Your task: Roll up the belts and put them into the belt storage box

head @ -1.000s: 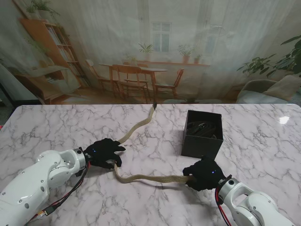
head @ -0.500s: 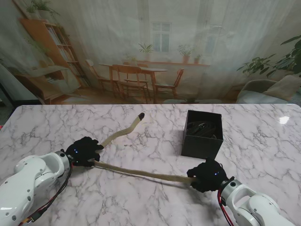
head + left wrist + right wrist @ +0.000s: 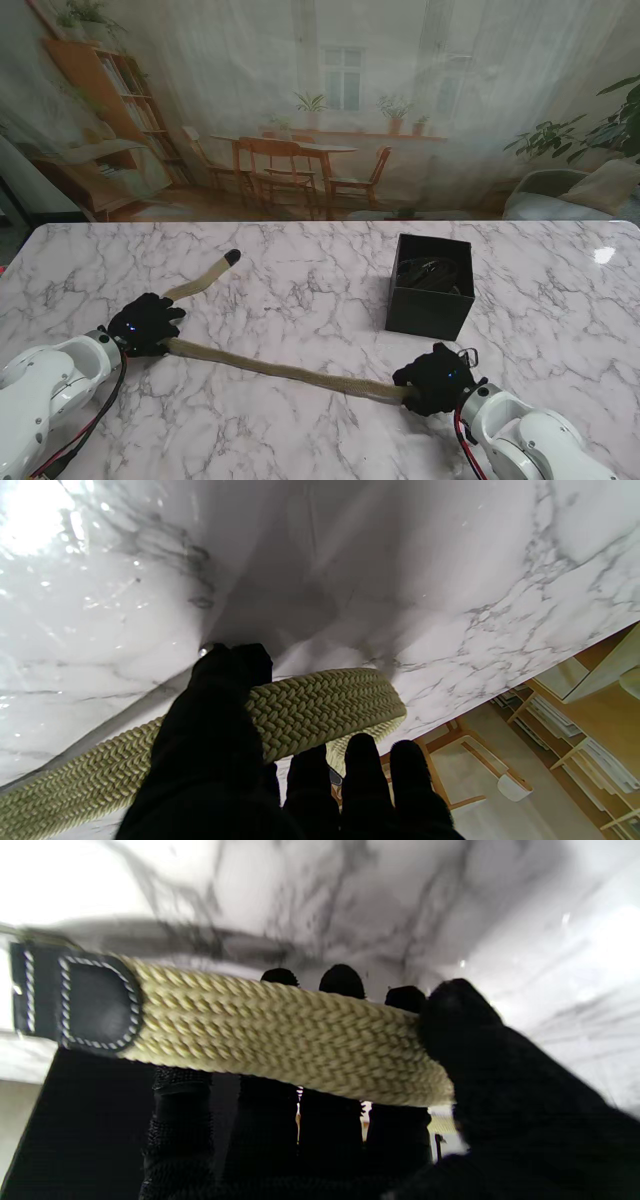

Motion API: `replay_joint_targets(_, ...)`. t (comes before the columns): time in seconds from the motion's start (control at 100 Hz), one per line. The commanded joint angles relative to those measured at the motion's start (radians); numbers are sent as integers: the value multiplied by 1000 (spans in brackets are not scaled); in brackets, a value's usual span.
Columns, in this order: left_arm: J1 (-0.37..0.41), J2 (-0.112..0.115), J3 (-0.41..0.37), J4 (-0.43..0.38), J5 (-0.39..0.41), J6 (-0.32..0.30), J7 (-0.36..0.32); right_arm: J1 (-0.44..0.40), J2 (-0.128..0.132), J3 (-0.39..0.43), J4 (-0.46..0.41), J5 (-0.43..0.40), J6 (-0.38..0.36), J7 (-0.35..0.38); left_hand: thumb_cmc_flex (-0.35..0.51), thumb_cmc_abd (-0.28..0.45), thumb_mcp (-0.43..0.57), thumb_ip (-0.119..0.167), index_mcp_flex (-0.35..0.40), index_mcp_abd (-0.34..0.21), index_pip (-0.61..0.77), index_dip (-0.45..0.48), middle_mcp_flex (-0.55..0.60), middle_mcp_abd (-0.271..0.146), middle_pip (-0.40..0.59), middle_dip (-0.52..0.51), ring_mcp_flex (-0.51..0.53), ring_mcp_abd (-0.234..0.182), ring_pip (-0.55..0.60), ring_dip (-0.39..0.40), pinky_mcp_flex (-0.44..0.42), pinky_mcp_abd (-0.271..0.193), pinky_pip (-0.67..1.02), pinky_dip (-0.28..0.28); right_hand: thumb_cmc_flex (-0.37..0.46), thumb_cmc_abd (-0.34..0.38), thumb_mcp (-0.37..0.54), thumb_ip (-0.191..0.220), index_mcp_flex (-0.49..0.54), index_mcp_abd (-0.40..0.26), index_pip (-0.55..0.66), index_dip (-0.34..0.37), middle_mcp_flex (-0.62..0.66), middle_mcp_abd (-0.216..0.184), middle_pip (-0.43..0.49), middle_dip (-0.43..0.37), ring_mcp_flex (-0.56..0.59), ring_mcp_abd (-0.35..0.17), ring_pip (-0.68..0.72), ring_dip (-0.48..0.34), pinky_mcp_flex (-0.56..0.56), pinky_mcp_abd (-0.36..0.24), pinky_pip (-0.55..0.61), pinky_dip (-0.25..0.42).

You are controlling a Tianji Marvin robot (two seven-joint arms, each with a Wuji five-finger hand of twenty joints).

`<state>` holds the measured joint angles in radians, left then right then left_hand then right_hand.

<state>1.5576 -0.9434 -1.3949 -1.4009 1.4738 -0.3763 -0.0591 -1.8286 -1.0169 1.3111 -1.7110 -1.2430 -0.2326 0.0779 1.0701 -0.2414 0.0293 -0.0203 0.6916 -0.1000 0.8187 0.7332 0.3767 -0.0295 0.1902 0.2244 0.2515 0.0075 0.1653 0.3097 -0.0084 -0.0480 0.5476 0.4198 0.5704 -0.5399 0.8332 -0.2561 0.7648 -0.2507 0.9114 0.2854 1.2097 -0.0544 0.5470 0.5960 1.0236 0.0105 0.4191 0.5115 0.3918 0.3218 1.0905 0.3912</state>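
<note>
The belt (image 3: 280, 368) is lying stretched between both hands: left hand (image 3: 143, 324) fingers (image 3: 215, 715) gripping near the tip, right hand (image 3: 435, 379) fingers (image 3: 450, 1025) gripping the buckle end, nearer the belt storage box (image 3: 430, 285).

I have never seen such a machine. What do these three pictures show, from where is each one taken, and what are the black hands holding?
It is a robot with two white arms ending in black-gloved five-finger hands. The wide picture looks down from its stand at a marble table. The left hand and the right hand each grip a woven beige belt stretched between them. A black storage box stands farther from me, with something dark inside. The other two pictures come from cameras on each wrist, shown upside down: fingers closed on the belt, and the belt's black leather end.
</note>
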Motion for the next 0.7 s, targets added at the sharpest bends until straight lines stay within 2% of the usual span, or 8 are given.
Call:
replay_joint_targets(0.0,19,4,12,51,4,2,-26,-4,6,-1,5,-5,7,7,29,19,-12,11,47,-32,-183,-165,19,18,-4,9,5,17,-18,4,-15,14,27,18,-57,-6,-23,8,-24,-8,-8,-16,-51,44,-36,-16,-44,30,-49,-20,-27,42,-13,13)
replay_joint_targets(0.08,18,3,14,51,2,5,-25,-2,9,-4,3,-31,11,18,11,11,-19,11,14,-24,-241,-200,12,25,-10,6,3,24,-19,3,-14,19,29,17,-144,3,-16,43,-15,25,-154,75,-117,63,-62,-35,-91,47,-67,-35,-45,36,-25,23)
replay_joint_targets(0.09,18,3,15,51,2,5,-25,-2,9,-5,2,-35,11,22,1,8,-24,11,-10,-19,-264,-211,6,45,-13,5,1,28,-19,2,-14,20,29,16,-152,5,-15,48,-16,29,-164,79,-127,65,-66,-37,-97,49,-69,-36,-47,35,-26,23)
replay_joint_targets(0.13,18,3,15,51,3,6,-25,-2,11,-5,-1,-47,12,34,-28,-1,-17,11,-37,-10,-347,-195,1,62,-21,-2,0,33,-17,0,-14,25,31,15,-202,21,-7,112,-19,47,-244,151,-168,76,-85,-52,-122,53,-76,-44,-57,32,-32,28)
replay_joint_targets(0.15,18,3,14,50,3,5,-26,-1,12,-6,-1,-51,13,37,-50,3,-22,10,-50,-4,-380,-203,-2,64,-23,-3,-1,36,-17,-1,-14,27,30,14,-233,28,-15,128,-40,61,-268,164,-201,87,-98,-59,-139,59,-81,-46,-64,32,-34,28)
replay_joint_targets(0.24,18,3,11,46,6,0,-24,2,12,-12,2,-49,16,40,-141,34,-35,12,-76,36,-497,-251,-12,72,-34,-9,-4,45,-20,-4,-13,40,27,13,-267,36,-55,134,-83,80,-311,180,-262,107,-114,-76,-174,72,-84,-52,-80,32,-38,30)
replay_joint_targets(0.42,32,3,-16,20,17,-23,-27,-10,8,5,-11,-41,5,12,-269,-29,-43,10,-142,64,-591,-300,-29,104,-55,-16,-15,72,-24,-6,-14,65,12,11,-319,55,-115,134,-155,115,-366,193,-382,144,-121,-104,-240,91,-82,-62,-111,25,-44,38)
replay_joint_targets(0.69,79,-2,-87,-52,33,-69,-16,-42,4,44,-55,-48,-15,-13,-327,-47,-42,10,-161,77,-623,-313,-21,122,-72,-18,-6,97,-22,-4,-7,89,6,15,-311,82,-141,139,-149,117,-372,201,-391,148,-110,-118,-250,94,-68,-65,-111,24,-41,46)
